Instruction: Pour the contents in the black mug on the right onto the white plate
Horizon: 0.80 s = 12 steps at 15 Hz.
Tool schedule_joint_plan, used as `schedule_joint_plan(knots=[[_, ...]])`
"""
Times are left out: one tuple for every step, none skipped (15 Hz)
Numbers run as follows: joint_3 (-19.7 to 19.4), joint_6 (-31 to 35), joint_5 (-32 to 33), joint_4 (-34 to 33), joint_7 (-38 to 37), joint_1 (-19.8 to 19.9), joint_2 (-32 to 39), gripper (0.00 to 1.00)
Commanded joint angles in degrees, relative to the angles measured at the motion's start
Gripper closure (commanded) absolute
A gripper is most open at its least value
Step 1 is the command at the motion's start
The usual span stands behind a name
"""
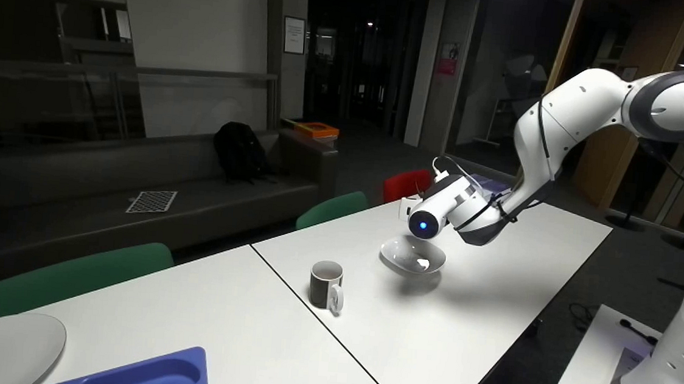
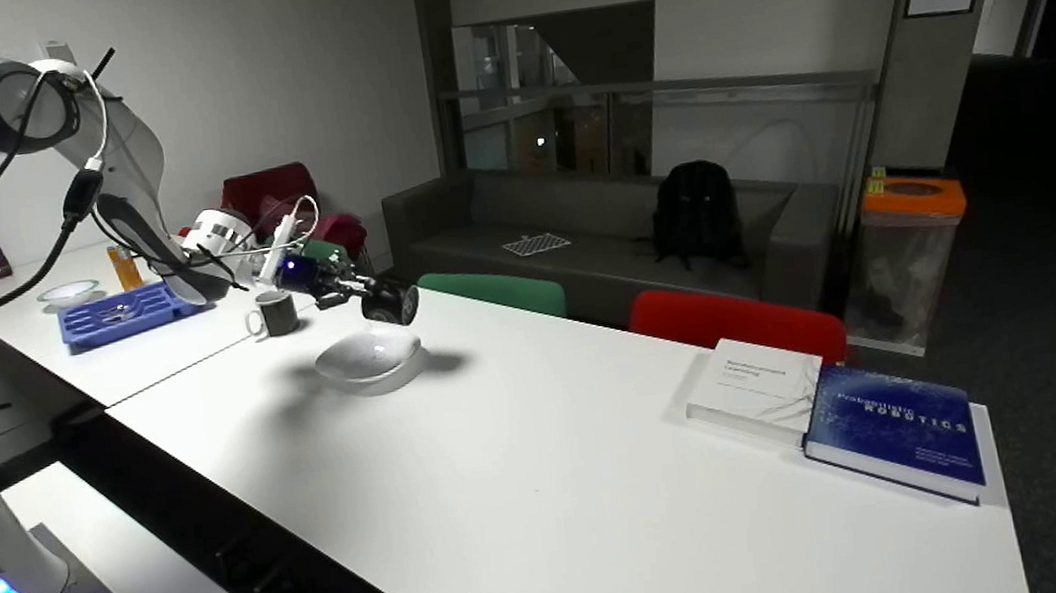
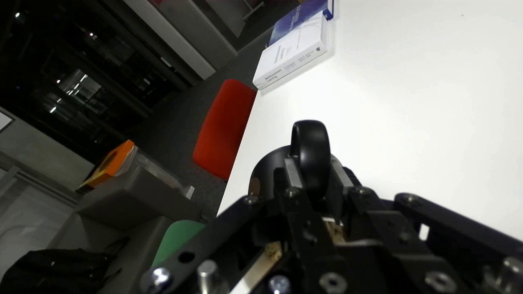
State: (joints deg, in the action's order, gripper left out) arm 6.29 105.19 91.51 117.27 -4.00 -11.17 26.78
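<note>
Wrist view: claw [image 3: 316, 175] pinching black mug [image 3: 269, 167] by handle [image 3: 314, 143], long axis near level (base [image 2: 404, 304] toward books [image 3: 292, 51]).

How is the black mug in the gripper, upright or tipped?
Tipped: an exterior view shows the black mug lying over sideways in midair; the wrist view shows the gripper shut on the mug's handle.

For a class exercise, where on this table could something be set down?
Widest bare patch: tabletop between the white plate and white book. Smaller: between the grey mug and blue tray. Crowded: around the plate, where the gripper holds the black mug close.
</note>
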Motion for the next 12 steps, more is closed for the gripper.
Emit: schedule_joint_plan(knots=[[0.66, -5.15, 1.92, -1.40, 4.32, -1.00, 0.40, 0.95], [0.78, -5.71, 2.15, -1.51, 5.04, -1.11, 0.70, 0.95], [0.83, -6.54, 2.24, -1.76, 5.55, -1.31, 1.16, 0.95], [0.80, -7.19, 2.44, -1.96, 6.02, -1.53, 1.60, 0.95], [0.77, -8.06, 2.56, -2.17, 6.55, -1.74, 2.07, 0.95], [0.77, -8.84, 2.66, -2.47, 6.99, -1.86, 2.52, 0.95], [0.74, -9.58, 2.90, -2.71, 7.47, -2.03, 2.97, 0.95], [0.74, -10.15, 3.08, -3.01, 7.88, -2.11, 3.42, 0.95], [0.78, -10.54, 3.33, -3.09, 8.20, -2.16, 3.68, 0.95], [0.80, -10.84, 3.50, -3.33, 8.51, -2.17, 3.99, 0.95], [0.81, -11.14, 3.71, -3.58, 8.75, -2.20, 4.32, 0.95], [0.84, -11.37, 3.83, -3.76, 9.00, -2.19, 4.55, 0.95]])
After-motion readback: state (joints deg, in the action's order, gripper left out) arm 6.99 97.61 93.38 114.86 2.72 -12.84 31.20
